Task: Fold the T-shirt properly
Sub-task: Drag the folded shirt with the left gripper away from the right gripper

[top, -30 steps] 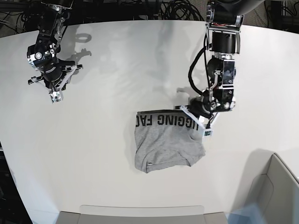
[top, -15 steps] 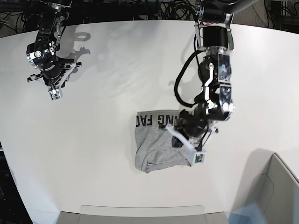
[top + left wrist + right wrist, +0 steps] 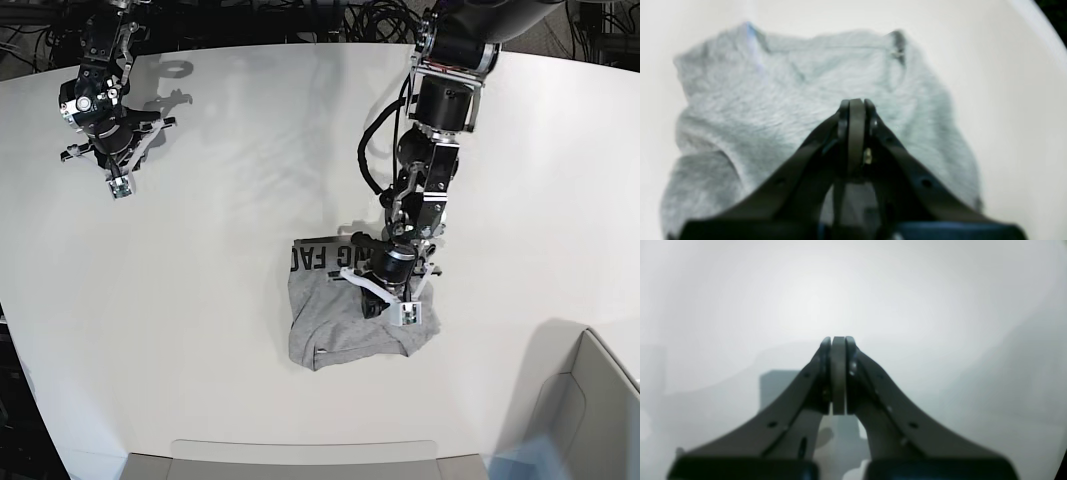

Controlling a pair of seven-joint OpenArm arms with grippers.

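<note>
Left gripper (image 3: 856, 110) closed, empty, above shirt (image 3: 780, 110); soft, light, limp knit, best pinched at the edge ahead.

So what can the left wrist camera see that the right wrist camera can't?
Only the left wrist view shows the soft heather-grey T-shirt, folded up and lying below the left gripper. Only the right wrist view shows the right gripper, with nothing but bare tabletop under it. Both show the smooth white table and black gripper fingers pressed shut, holding nothing.
</note>
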